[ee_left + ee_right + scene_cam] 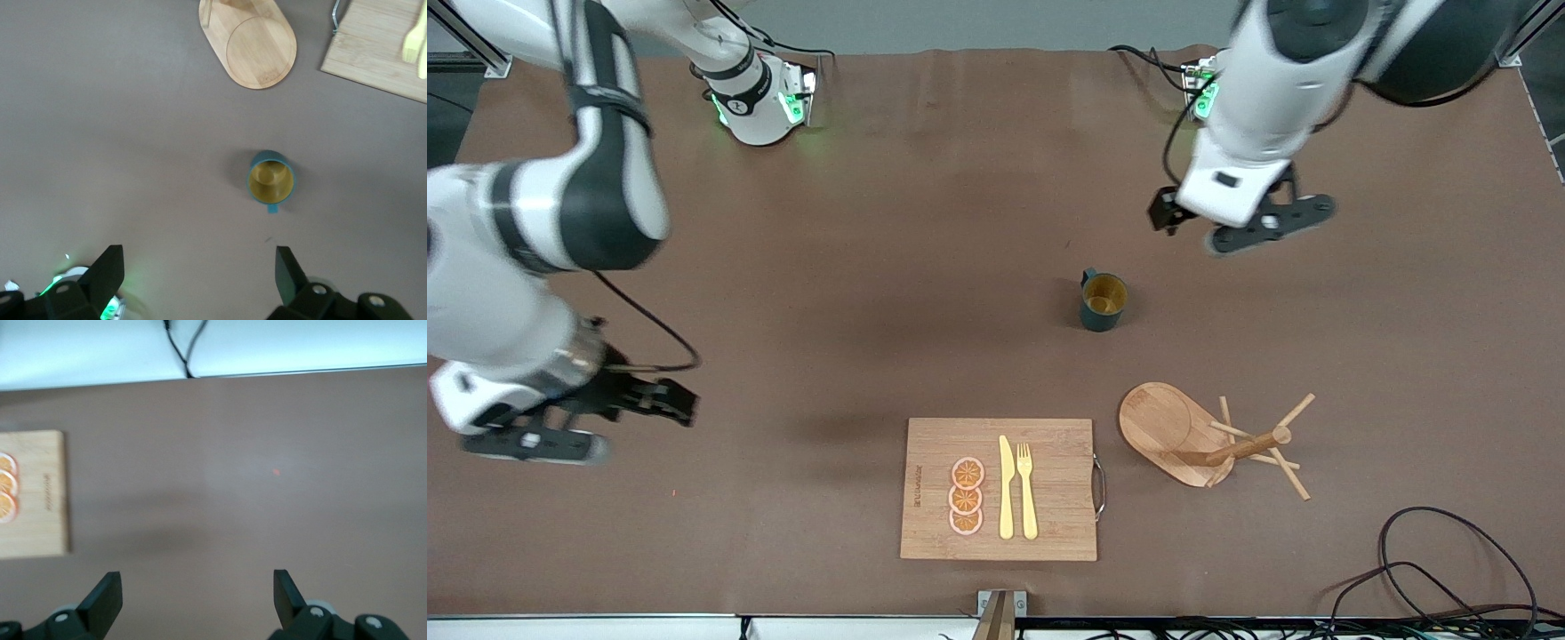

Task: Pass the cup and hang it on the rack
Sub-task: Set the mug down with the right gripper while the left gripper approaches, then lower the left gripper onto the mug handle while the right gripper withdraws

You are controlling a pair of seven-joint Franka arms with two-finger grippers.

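Note:
The cup [1103,303], dark teal with a yellow inside, stands upright on the brown table, its handle toward the robots' bases. It also shows in the left wrist view [271,182]. The rack [1202,436], a light wooden mug tree with an oval base, stands nearer to the front camera than the cup; its base shows in the left wrist view [257,43]. My left gripper [1272,227] [198,260] is open and empty, up over bare table beside the cup, toward the left arm's base. My right gripper [534,443] [197,581] is open and empty over bare table at the right arm's end.
A bamboo cutting board [1049,524] with orange slices, a yellow knife and a yellow fork lies near the front edge, beside the rack. Black cables [1432,569] lie at the front corner at the left arm's end.

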